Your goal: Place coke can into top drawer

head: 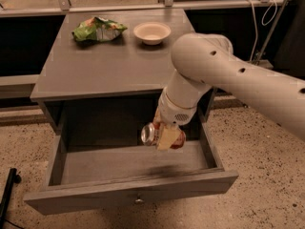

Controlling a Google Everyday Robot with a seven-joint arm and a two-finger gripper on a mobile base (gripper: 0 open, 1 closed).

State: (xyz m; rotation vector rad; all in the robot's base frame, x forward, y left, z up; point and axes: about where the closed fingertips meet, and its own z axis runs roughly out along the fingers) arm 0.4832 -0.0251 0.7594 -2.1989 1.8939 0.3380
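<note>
Arm (238, 75): bulky, enters from right of frame, wrist tucked just under the front edge of the desk (95, 70). Risk as I judge it: a lift or pull-back could knock the wrist on that edge.

Top drawer (119, 163): pulled well open, lower centre of frame, knob (138, 201) on its front.

End effector (164, 136): centre of frame, over the drawer's open inside, fingers closed around the coke can (148, 133).

Coke can: held clear of the drawer floor, right of the drawer's middle, with a shadow under it. It lies on its side. The long axis is roughly level and runs left-right across the frame. The silver end faces left of frame, turned slightly toward me. The far end sticks out past the fingers.

Risk: let go from here, it lands on its round side and may bounce or roll across the drawer floor, so it wants lowering first. Right drawer wall is near, so drift that way could clip it
</note>
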